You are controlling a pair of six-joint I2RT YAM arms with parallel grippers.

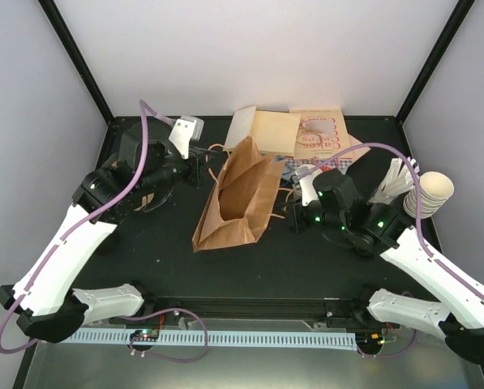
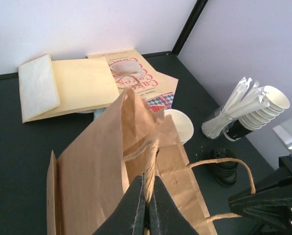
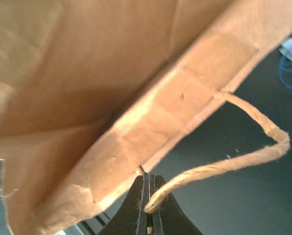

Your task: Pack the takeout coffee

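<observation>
Room lay bare on the black desk (image 1: 169,259) before the crumpled brown paper bag (image 1: 240,198). Left fingers (image 2: 134,210) and right fingers (image 3: 135,205) pinched its string handles (image 2: 150,161) tight. Small cream-white paper cup (image 2: 181,125) stood lidless just beside it.

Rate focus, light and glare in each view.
Top external: evenly lit and sharp, brown paper bag clear against the black table. Left wrist: far cup stack and envelope crisp, left fingers dark and soft. Right wrist: bag fills the frame, blurred, its rim bright; right fingers silhouetted.
</observation>
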